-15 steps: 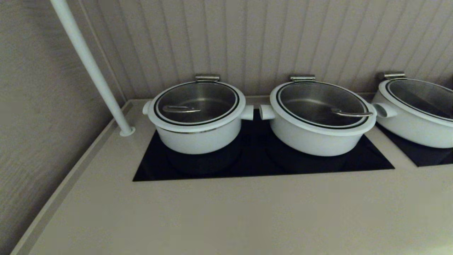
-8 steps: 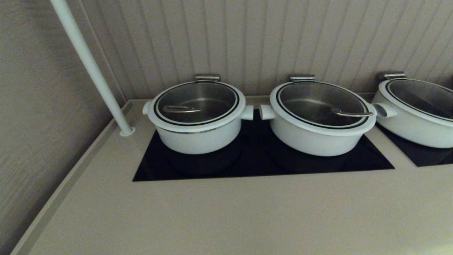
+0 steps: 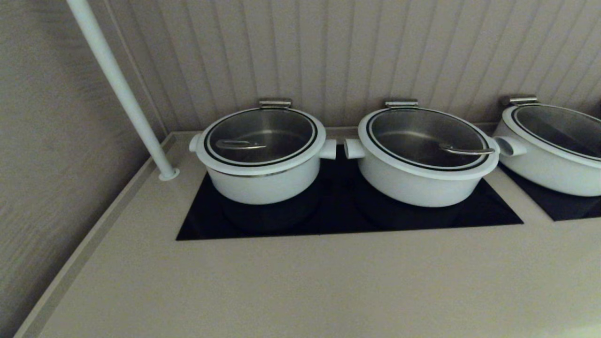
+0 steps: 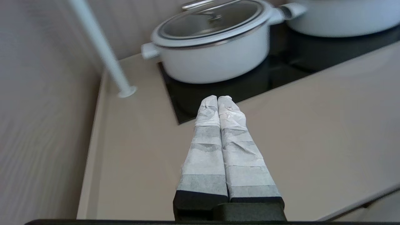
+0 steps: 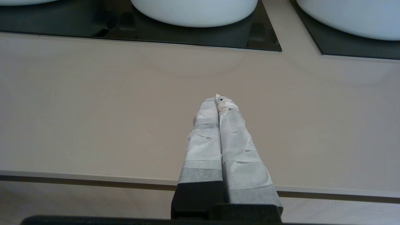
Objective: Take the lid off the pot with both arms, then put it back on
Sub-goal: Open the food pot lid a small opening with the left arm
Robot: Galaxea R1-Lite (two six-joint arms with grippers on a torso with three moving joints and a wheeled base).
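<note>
The left gripper (image 4: pixel 217 99), fingers pressed together and empty, hangs over the counter (image 3: pixel 300 281) short of the lid (image 3: pixel 261 136) seated on the pot (image 3: pixel 261 180). The right gripper (image 5: pixel 218 99), likewise closed, probably hangs further back. Both should open before reaching.

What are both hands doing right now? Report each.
Left hand: closed, empty, above the counter short of the pot.
Right hand: closed, empty, above the counter.
</note>
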